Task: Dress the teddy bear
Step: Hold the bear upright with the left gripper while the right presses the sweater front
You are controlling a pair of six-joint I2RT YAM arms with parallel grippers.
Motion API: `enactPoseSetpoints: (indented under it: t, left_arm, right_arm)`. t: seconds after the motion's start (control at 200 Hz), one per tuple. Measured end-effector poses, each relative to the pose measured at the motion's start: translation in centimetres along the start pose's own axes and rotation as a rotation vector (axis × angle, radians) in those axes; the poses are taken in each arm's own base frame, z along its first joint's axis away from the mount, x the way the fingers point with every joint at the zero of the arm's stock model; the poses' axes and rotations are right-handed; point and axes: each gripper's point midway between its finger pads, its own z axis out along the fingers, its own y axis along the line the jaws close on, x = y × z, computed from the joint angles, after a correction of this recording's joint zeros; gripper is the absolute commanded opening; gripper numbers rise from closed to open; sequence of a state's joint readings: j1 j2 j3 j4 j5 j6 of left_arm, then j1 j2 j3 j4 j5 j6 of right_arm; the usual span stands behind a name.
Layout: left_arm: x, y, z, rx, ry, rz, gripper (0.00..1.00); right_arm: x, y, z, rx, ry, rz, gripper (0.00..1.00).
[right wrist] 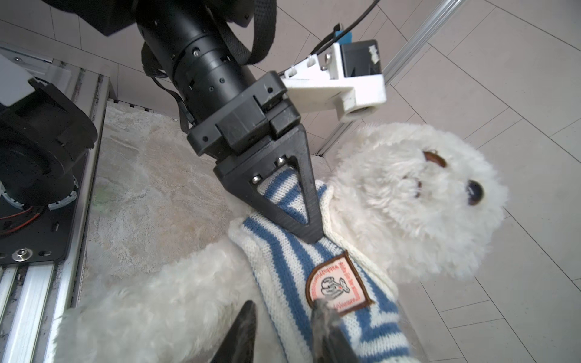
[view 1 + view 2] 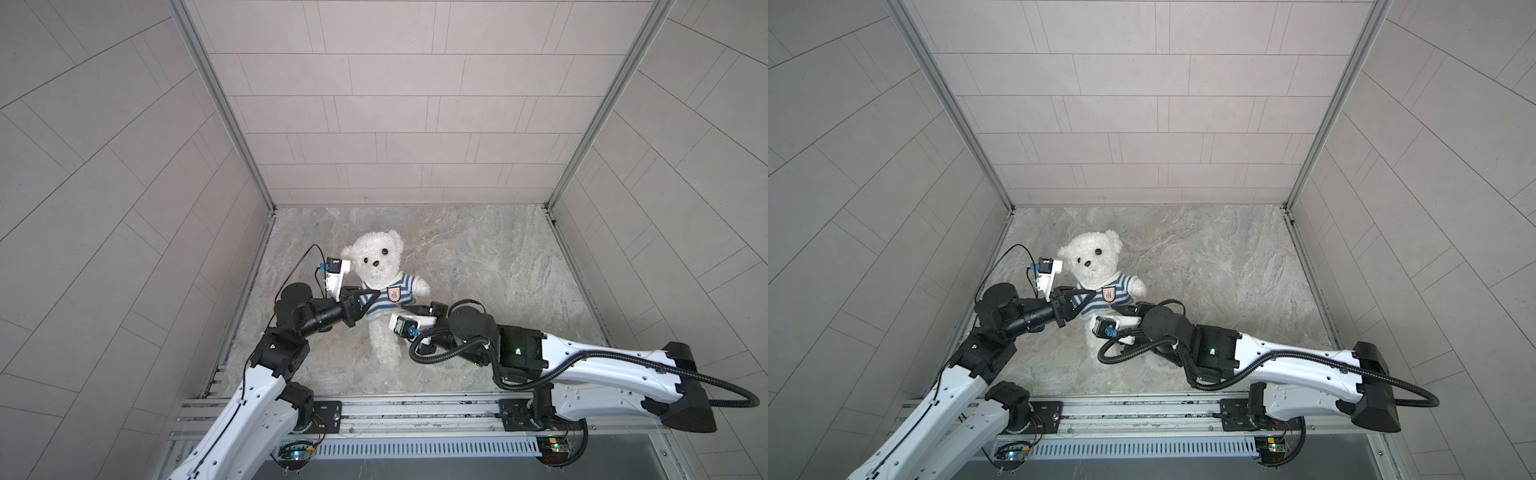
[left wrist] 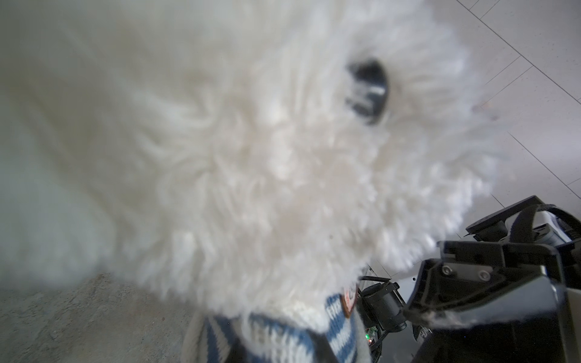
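Observation:
The white fluffy teddy bear [image 2: 376, 259] [image 2: 1092, 257] lies on its back, head toward the back wall, wearing a blue-and-white striped shirt [image 2: 384, 301] [image 2: 1102, 297] with a badge. My left gripper [image 2: 371, 296] [image 2: 1089, 294] is shut on the shirt at the shoulder beside the bear's neck, as the right wrist view shows [image 1: 314, 234]. My right gripper [image 2: 409, 309] [image 1: 284, 306] sits at the shirt's lower edge with its jaws apart, one fingertip [image 1: 322, 309] over the badge, the other over fur. In the left wrist view the bear's head [image 3: 251, 157] fills the frame.
The marbled tabletop [image 2: 478, 266] is boxed in by tiled walls on three sides. An aluminium rail [image 2: 415, 409] carrying both arm bases runs along the front edge. The right arm's cable loop [image 2: 428, 357] hangs beside the bear's leg.

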State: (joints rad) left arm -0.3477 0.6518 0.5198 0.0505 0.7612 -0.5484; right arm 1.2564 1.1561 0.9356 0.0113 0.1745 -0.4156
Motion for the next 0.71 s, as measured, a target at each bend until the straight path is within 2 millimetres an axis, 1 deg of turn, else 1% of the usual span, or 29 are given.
enactPoseSetpoints:
  t: [0.1, 0.22, 0.365, 0.405, 0.496, 0.536, 0.576, 0.641, 0.706]
  left_arm:
    - [0.0, 0.0, 0.0, 0.001, 0.002, 0.0, 0.21]
    - [0.1, 0.1, 0.1, -0.002, 0.005, -0.004, 0.21]
    - [0.1, 0.1, 0.2, -0.001, 0.007, -0.005, 0.21]
    - [0.1, 0.1, 0.2, -0.001, 0.007, -0.005, 0.21]
    - [0.1, 0.1, 0.2, -0.001, 0.007, -0.005, 0.21]
    - [0.1, 0.1, 0.2, -0.002, 0.007, -0.005, 0.21]
    - [0.1, 0.1, 0.2, -0.003, 0.006, -0.006, 0.21]
    - [0.1, 0.2, 0.2, -0.006, 0.006, -0.008, 0.22]
    - [0.2, 0.5, 0.4, -0.014, 0.008, -0.016, 0.24]
  right_arm:
    - [0.0, 0.8, 1.3, -0.025, 0.008, -0.01, 0.34]
    - [0.0, 1.5, 2.2, -0.05, 0.01, -0.016, 0.33]
    - [0.4, 2.0, 2.8, -0.061, 0.024, -0.023, 0.23]
    - [0.5, 2.0, 3.0, -0.06, 0.029, -0.023, 0.19]
    - [0.8, 2.2, 3.3, -0.059, 0.037, -0.029, 0.06]
    - [0.9, 2.2, 3.4, -0.059, 0.042, -0.031, 0.02]
    - [0.9, 2.2, 3.4, -0.057, 0.043, -0.026, 0.0]
    - [0.9, 2.1, 3.4, -0.052, 0.044, -0.024, 0.0]
    - [1.1, 2.1, 3.3, -0.047, 0.046, -0.017, 0.0]
